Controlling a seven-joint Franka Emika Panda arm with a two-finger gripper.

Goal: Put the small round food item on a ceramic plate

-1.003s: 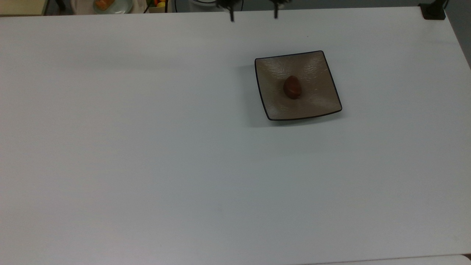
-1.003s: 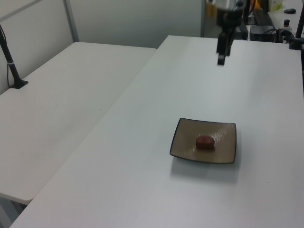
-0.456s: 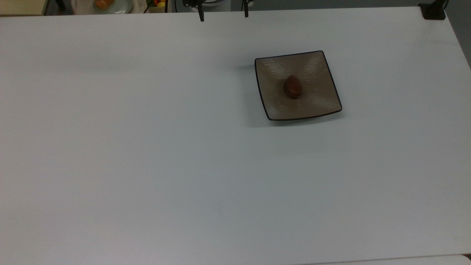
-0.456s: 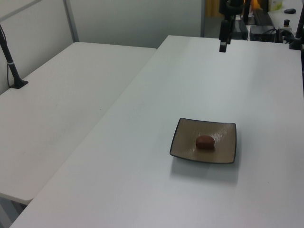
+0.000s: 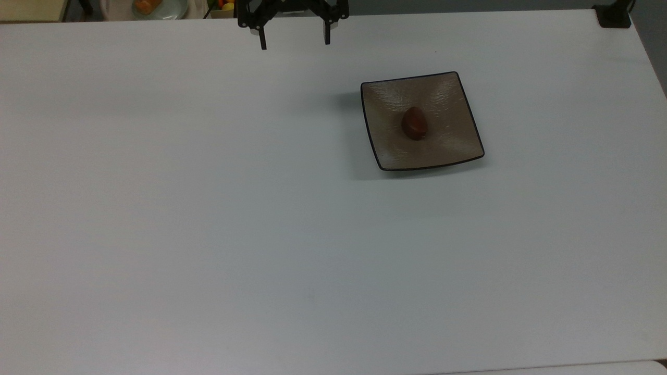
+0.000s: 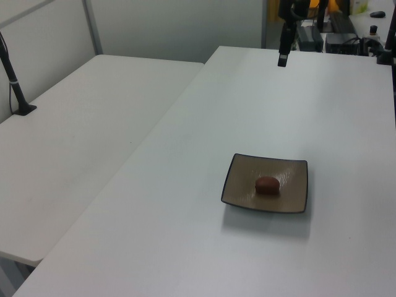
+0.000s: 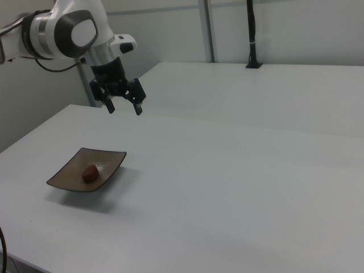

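The small round food item is seated on the ceramic plate, well apart from the wide-open, empty gripper.

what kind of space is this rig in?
Likely a robotics lab or office. Plain white tables, partition walls behind, and a camera post clamped to a table edge. The arm's gripper hangs open, away from the plate holding the food item.

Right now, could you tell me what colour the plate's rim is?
Black, a thin line around the glossy tan-brown ceramic plate; the top view shows it best.
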